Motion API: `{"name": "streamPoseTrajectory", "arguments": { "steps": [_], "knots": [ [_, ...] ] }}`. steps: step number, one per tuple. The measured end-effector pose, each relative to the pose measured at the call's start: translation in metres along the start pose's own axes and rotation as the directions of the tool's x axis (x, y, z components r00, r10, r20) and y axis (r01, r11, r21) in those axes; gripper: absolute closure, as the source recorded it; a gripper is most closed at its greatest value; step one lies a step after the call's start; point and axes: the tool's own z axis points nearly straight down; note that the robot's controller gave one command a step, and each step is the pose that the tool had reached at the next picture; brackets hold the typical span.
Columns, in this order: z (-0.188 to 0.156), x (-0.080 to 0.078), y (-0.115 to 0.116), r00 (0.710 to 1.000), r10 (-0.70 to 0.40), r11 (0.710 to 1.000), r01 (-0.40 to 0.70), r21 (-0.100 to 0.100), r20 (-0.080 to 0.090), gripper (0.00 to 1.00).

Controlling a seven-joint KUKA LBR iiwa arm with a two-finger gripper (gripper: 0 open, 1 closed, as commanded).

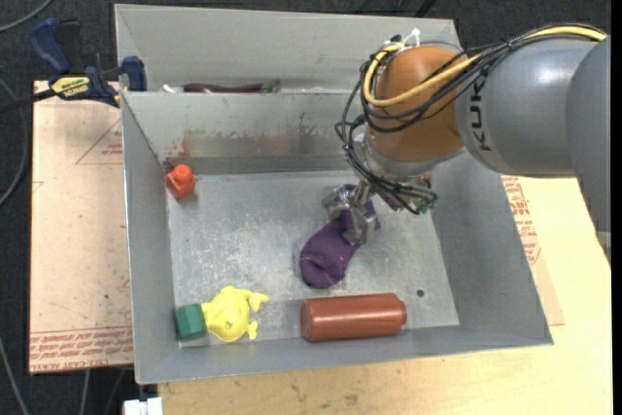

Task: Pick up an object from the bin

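Reaching in: gripper (355, 212), low over the middle of the bin (146, 209), at the upper end of a purple eggplant-shaped thing (324, 259).
Grip: cannot tell whether apart or together.
Purple thing: mid-floor, lying slanted toward the near wall.
Red-brown cylinder (353, 317): along the near wall, just beside it.
Yellow toy (233, 313), green block (190, 321): near-left corner, touching.
Orange block (180, 181): far-left corner.

Orange block (180, 181), green cube (190, 321), yellow toy (233, 314), red cylinder (353, 318).
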Motion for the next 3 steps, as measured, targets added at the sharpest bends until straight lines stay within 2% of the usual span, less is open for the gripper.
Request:
{"name": "streamPoseTrajectory", "arguments": {
  "steps": [3],
  "knots": [
    [-0.028,-0.002,-0.001,1.000,0.001,1.000,-0.001,0.003,0.005,1.00]
  ]
}}
